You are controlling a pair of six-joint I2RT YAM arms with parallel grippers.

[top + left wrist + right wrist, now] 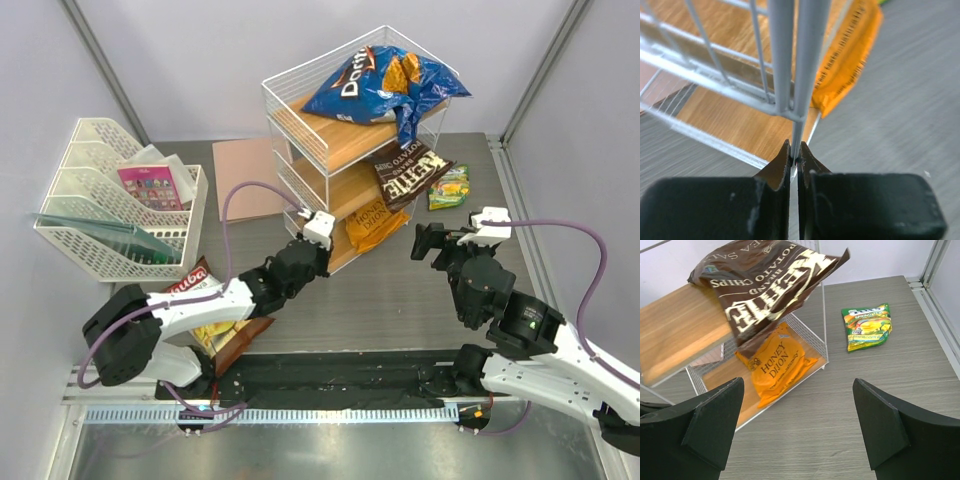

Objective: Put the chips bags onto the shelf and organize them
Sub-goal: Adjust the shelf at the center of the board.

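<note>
The shelf [318, 128], a white wire rack with wooden boards, stands at the table's middle back. A blue Doritos bag [385, 85] lies on its top tier. A dark brown bag [410, 172] hangs out of the middle tier, and an orange Honey Dijon bag [372, 225] sits on the bottom board. A small green-yellow bag [449, 187] lies on the table right of the shelf. A brown-white bag with red lettering [205, 310] lies under my left arm. My left gripper [795, 159] is shut on the shelf's front corner wire. My right gripper [800, 425] is open over bare table.
A white mesh file tray [110, 200] with a pink card packet [152, 185] stands at the left. A flat pinkish board [245, 175] lies behind the shelf's left side. Frame posts rise at the back corners, and the arm bases line the near edge.
</note>
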